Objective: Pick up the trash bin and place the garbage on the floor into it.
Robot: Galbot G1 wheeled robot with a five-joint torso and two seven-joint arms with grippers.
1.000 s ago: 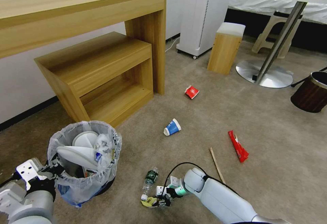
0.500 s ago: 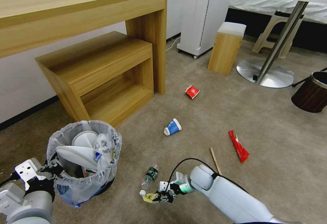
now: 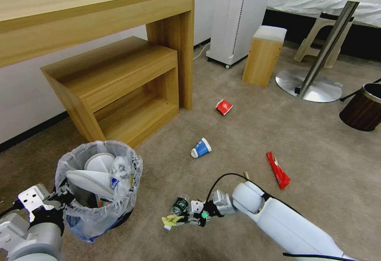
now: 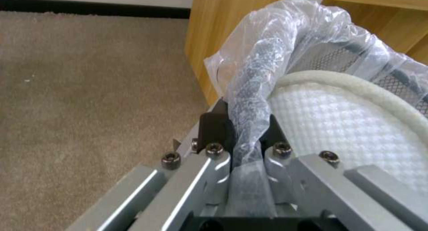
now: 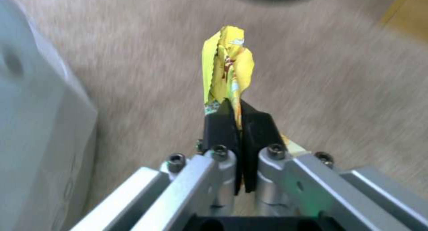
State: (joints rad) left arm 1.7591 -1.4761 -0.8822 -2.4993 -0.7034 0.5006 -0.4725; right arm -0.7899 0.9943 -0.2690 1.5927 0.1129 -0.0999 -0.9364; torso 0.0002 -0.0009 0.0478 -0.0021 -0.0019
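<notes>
The trash bin, black with a crinkly whitish bag, stands on the floor at the lower left, with white slippers inside. My left gripper is shut on its bagged rim, beside a white slipper. My right gripper hangs just right of the bin, shut on a yellow wrapper held off the carpet. A clear green-labelled bottle lies right behind it. Farther out lie a blue cup, a red cup and a red wrapper. A wooden stick peeks out behind my right arm.
A wooden desk with a lower shelf unit stands just behind the bin. Farther back are a white appliance, a small wooden stool, a round table's metal foot and a brown wood-grain bin at right.
My right gripper has risen off the carpet with the yellow wrapper in it and its arm has shifted right. The bin and my left gripper have stayed put.
</notes>
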